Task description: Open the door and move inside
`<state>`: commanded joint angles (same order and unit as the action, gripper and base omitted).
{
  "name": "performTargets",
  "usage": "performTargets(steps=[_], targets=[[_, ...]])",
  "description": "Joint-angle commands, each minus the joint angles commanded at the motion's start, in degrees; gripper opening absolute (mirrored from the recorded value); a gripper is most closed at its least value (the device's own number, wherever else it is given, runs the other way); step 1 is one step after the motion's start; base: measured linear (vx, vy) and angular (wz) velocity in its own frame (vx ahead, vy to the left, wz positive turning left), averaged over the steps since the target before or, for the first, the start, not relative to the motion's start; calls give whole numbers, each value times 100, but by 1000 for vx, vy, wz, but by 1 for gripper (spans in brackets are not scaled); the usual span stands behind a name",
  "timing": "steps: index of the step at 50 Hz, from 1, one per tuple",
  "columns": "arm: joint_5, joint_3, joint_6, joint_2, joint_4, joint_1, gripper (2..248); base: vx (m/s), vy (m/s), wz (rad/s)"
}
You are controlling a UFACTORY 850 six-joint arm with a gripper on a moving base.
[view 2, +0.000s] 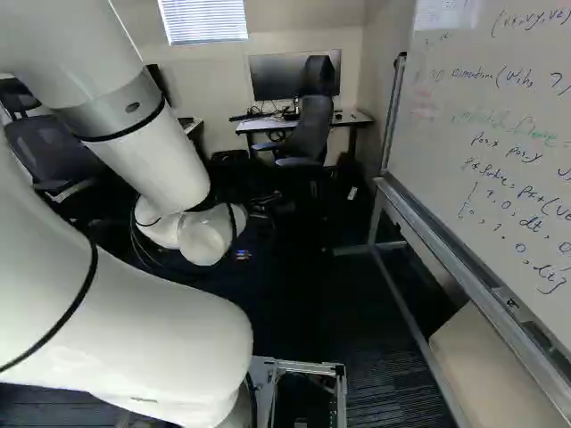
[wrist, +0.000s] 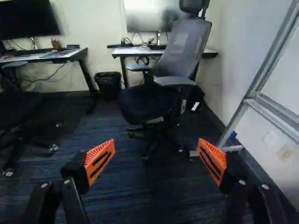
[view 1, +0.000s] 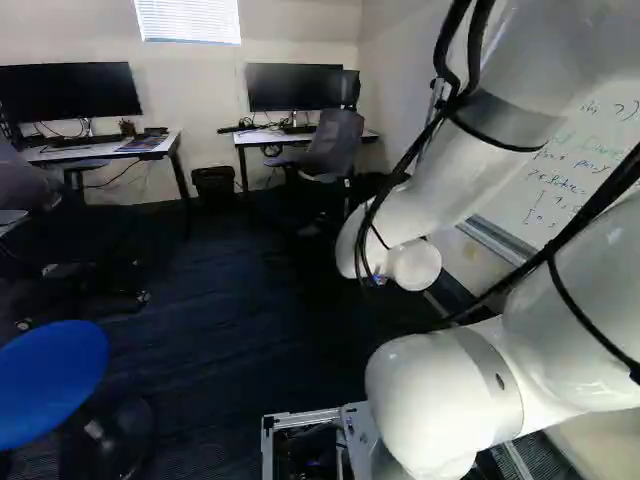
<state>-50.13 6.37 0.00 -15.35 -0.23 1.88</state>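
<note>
Since no door shows in any view, can't place it; step is probably the drive in, best done slow, arm tucked, swinging wide of the office chair (wrist: pixel 147 102) ahead and the whiteboard (view 2: pixel 491 143) at the right of the right base view, its feet too; gripper (wrist: pixel 155 145) spread wide, orange pads (wrist: pixel 96 156) well apart, holding nothing, touching nothing
</note>
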Motion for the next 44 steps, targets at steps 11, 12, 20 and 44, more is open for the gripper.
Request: performTargets(steps=[11, 12, 20, 44], targets=[[9, -96, 0, -46, 17, -132, 247, 0, 0, 0], [10, -102, 0, -49, 18, -140, 247, 0, 0, 0], [13, -133, 0, -63, 23, -182, 247, 0, 0, 0], [13, -137, 0, -65, 23, -188, 247, 0, 0, 0]])
